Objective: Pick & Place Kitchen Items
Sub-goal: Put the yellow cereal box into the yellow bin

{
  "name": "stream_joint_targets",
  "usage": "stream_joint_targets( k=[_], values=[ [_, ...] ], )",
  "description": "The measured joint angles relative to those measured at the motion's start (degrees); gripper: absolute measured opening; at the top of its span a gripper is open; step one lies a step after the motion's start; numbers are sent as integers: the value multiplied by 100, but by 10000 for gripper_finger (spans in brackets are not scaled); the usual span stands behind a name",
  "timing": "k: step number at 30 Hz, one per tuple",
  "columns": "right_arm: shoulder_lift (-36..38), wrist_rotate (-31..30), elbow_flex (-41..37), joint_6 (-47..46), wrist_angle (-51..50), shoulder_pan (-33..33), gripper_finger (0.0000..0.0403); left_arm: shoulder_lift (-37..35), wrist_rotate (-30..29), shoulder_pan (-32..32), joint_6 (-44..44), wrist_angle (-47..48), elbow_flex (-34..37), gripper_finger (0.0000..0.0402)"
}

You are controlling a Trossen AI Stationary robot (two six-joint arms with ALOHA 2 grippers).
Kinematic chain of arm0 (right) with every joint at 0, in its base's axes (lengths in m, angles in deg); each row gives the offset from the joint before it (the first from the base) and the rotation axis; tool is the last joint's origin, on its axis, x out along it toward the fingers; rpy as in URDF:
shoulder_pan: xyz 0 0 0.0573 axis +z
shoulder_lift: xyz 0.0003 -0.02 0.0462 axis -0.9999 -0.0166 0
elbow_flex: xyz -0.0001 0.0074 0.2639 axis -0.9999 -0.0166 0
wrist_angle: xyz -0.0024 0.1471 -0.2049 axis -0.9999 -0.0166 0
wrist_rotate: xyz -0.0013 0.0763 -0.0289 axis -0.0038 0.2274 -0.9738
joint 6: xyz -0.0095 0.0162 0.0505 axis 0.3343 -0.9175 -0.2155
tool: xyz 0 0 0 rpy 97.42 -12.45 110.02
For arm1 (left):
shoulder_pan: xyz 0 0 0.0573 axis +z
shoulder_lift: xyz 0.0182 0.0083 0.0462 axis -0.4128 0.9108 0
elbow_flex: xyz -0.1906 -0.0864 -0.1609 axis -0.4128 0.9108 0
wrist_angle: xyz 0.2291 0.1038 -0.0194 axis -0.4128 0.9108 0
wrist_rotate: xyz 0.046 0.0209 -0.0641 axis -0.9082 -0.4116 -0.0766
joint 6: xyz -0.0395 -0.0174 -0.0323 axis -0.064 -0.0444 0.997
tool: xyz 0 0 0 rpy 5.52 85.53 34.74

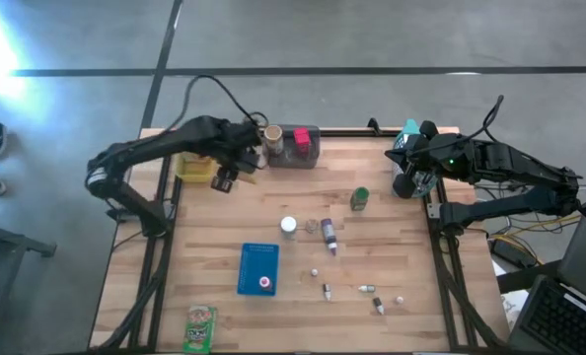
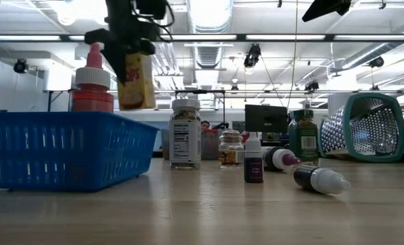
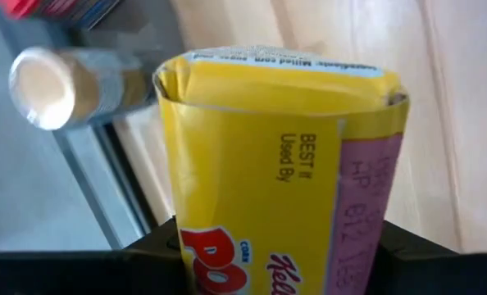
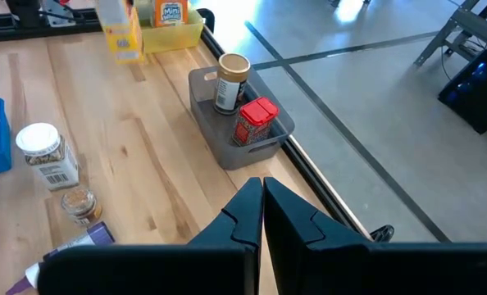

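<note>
One yellow box [image 3: 276, 164] printed "BEST If Used By" sits clamped in the left gripper [image 3: 276, 246], at 11 o'clock above the table [image 1: 303, 247].

Yellow box [image 3: 276, 180] lower half cut off; tabletop small items [image 1: 367, 289] too tiny to identify.

A small yellow box [image 3: 284, 172] hangs upright, gripped above the table's far-left part.

Overhead looks straight down; low looks level across table [image 2: 209, 211]; wrists close; all share tabletop.
</note>
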Motion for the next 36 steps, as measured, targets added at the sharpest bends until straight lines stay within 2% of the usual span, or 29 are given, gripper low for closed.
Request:
stream_joint_targets(
  k=[12, 19, 22, 28, 36],
  values=[
    [-1, 0, 0, 0, 0, -1, 8, -1121, -113, 1020, -114, 86, 1003, 181],
    [-1, 0, 0, 11, 2, 1, 8, -1587, -151, 1358, -114, 200, 1392, 181],
    [-1, 0, 0, 3, 0, 0, 8, -1714, -245, 1485, -111, 191, 1515, 181],
    [1, 0, 0, 11, 0, -1, 8, -1803, -1033, 1672, -264, 150, 1833, 181],
    [-1, 0, 0, 13, 0, 1, 8, -1799, -1177, 1925, -272, -307, 2458, 179]
  ],
)
